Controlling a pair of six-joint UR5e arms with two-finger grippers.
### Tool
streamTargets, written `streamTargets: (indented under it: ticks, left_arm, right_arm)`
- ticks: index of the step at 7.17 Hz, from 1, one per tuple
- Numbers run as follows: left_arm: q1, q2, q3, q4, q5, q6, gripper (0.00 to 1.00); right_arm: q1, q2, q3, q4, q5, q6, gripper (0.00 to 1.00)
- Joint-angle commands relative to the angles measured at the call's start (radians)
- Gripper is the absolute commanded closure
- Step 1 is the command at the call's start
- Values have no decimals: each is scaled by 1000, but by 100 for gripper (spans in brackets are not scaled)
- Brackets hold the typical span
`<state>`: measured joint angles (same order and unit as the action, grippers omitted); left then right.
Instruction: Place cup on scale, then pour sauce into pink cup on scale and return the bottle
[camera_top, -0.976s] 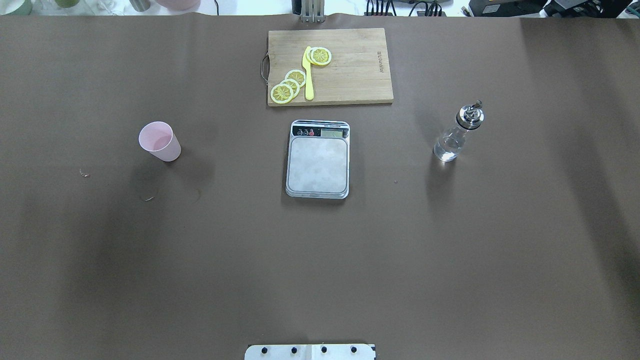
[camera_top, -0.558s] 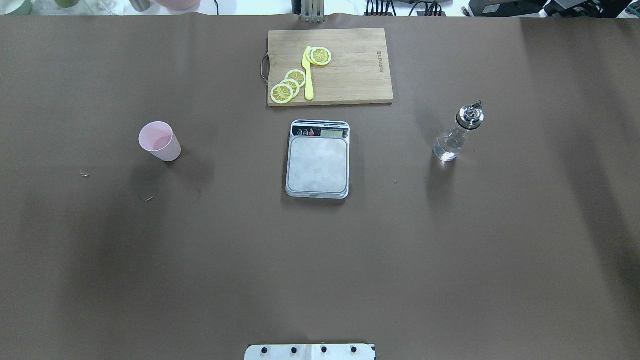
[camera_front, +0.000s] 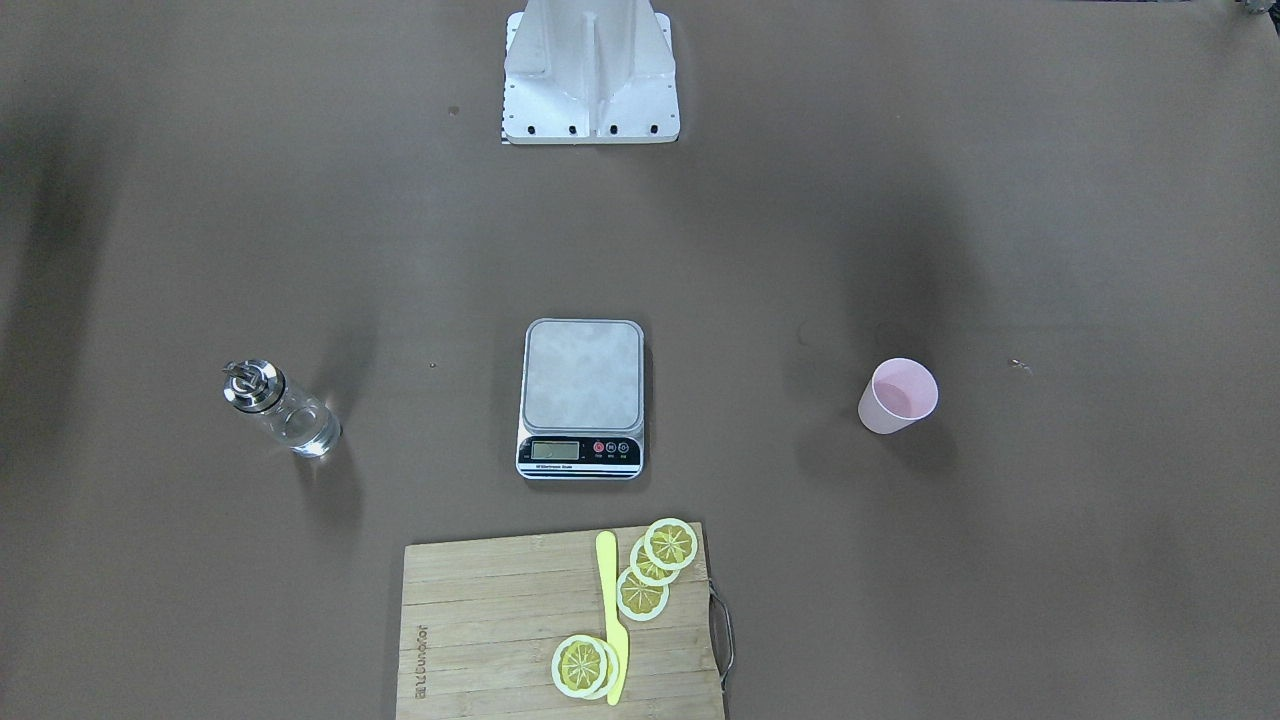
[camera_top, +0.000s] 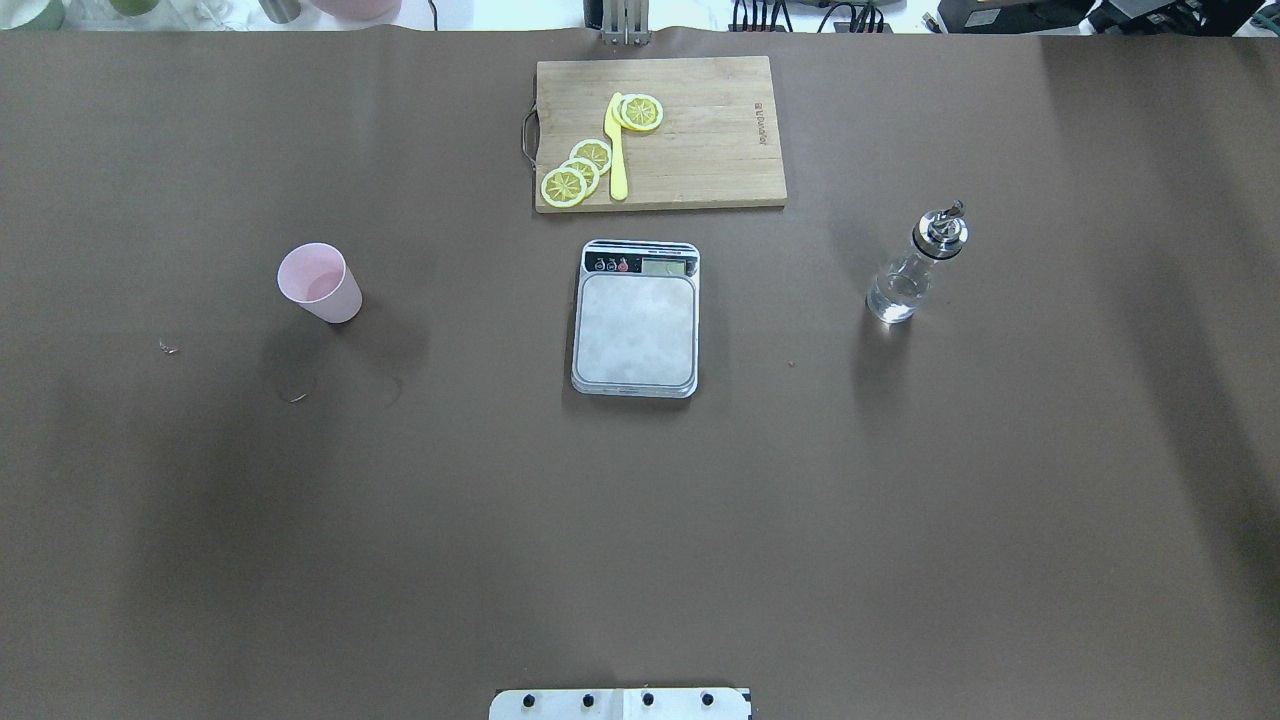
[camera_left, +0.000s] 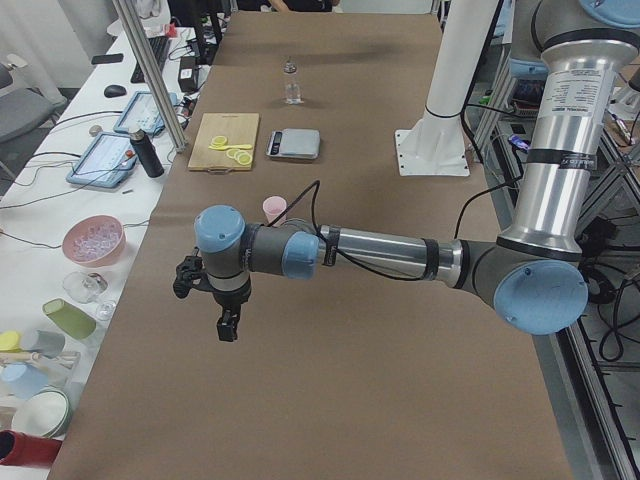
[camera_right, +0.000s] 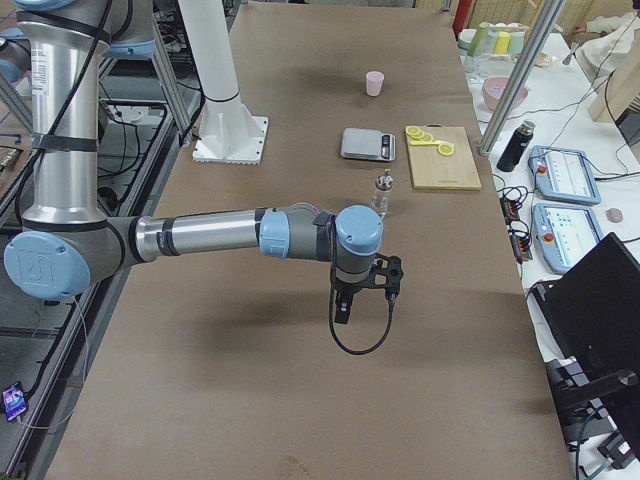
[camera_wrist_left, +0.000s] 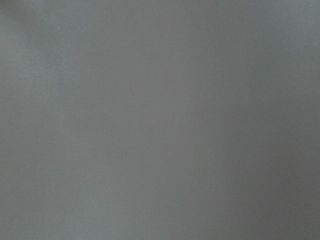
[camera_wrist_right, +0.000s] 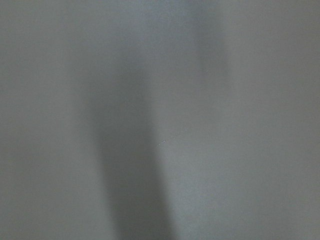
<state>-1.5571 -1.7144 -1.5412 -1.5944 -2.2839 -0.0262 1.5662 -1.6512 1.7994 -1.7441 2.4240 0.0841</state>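
Note:
The pale pink cup (camera_top: 320, 283) stands upright on the brown table cover, left of the scale (camera_top: 635, 330); it also shows in the front view (camera_front: 897, 396). The scale's steel platform is bare. The clear glass bottle (camera_top: 910, 275) with metal spout stands upright to the scale's right. My left gripper (camera_left: 228, 325) shows only in the left side view, hanging above the table well short of the cup (camera_left: 274, 208). My right gripper (camera_right: 340, 310) shows only in the right side view, short of the bottle (camera_right: 381, 192). The right one is open; I cannot tell whether the left one is open or shut. Both wrist views show only blurred table cover.
A wooden cutting board (camera_top: 700, 140) with lemon slices (camera_top: 578, 172) and a yellow knife (camera_top: 617, 150) lies just beyond the scale. The robot's white base (camera_front: 591, 70) stands at the near table edge. Cups, bowls and tablets sit on the white bench (camera_left: 90, 230) beyond the far edge.

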Motion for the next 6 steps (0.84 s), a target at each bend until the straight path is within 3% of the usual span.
streamTargets:
  ticks: [1, 6]
  left_arm:
    - [0, 4, -5, 2, -8, -3, 2]
    - [14, -40, -14, 5, -9, -58, 2]
  right_arm:
    - [2, -1, -2, 0, 1, -1, 0]
    - [2, 22, 11, 2, -2, 0, 0]
